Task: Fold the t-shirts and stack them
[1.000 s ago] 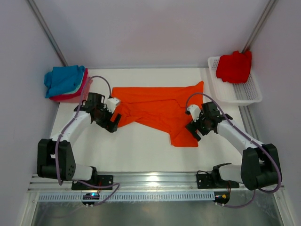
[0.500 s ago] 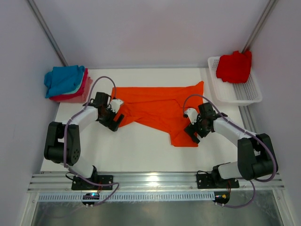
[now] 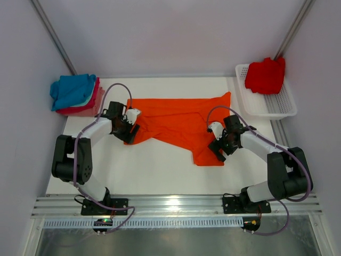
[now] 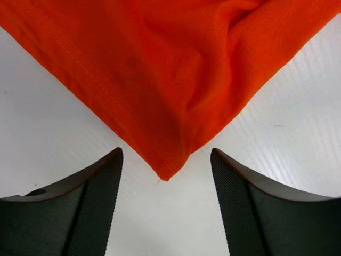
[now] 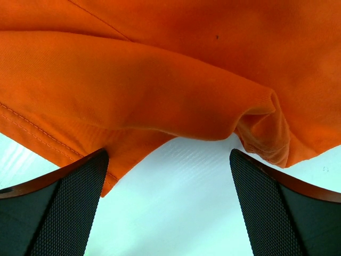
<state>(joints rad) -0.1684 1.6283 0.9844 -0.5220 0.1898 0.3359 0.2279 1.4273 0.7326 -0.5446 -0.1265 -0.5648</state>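
1. top external: the orange t-shirt (image 3: 176, 122) lies spread and rumpled across the middle of the white table (image 3: 160, 165). the left gripper (image 3: 129, 130) sits low at the shirt's near-left corner, and the right gripper (image 3: 217, 148) at its near-right flap. a folded blue t-shirt (image 3: 72, 90) rests on a pink t-shirt (image 3: 94, 98) at the table's far-left edge. a red t-shirt (image 3: 265, 74) is bunched in the white mesh basket (image 3: 277, 106) at the far right.
2. left wrist: the left gripper (image 4: 165, 160) is released, its two ribbed fingers (image 4: 90, 208) apart. the pointed, hemmed corner of the orange t-shirt (image 4: 160, 80) lies on the table between the fingertips, clear of both pads.
3. right wrist: the right gripper (image 5: 168, 154) is spread wide and grasps nothing. a rolled fold of the orange t-shirt (image 5: 133, 80) lies just ahead of the fingers (image 5: 277, 208), with bare table (image 5: 176, 213) between them.
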